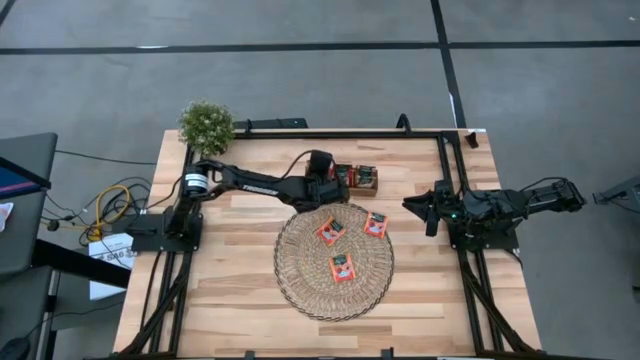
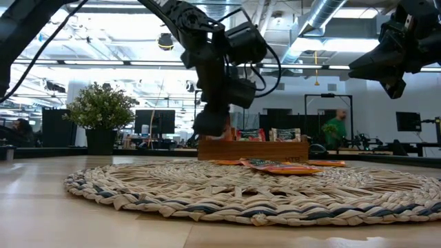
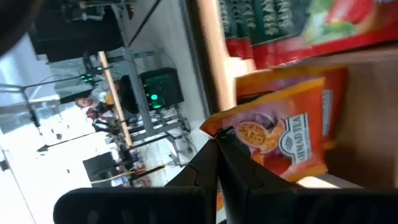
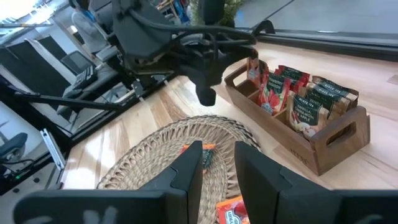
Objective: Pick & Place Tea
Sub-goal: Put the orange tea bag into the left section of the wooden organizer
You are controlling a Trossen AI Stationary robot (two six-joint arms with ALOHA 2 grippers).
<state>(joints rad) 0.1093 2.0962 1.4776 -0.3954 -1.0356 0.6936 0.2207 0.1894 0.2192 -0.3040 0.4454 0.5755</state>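
Observation:
A small wooden tray stands at the table's far side with several tea sachets upright in its compartments. My left gripper reaches over the tray's left end and is shut on an orange tea sachet. Three more orange sachets lie flat on the round woven mat in the table's middle. My right gripper waits open at the table's right side, touching nothing. My left gripper pinches one corner of the orange sachet between its two fingertips. The rest of the sachet stretches away from the fingers, next to the tray's wood. Whether it rests on the tray I cannot tell.
A small potted plant stands at the table's far left corner. The mat covers the middle of the table; bare wood lies near the front edge. A black frame rail runs along the far edge behind the tray.

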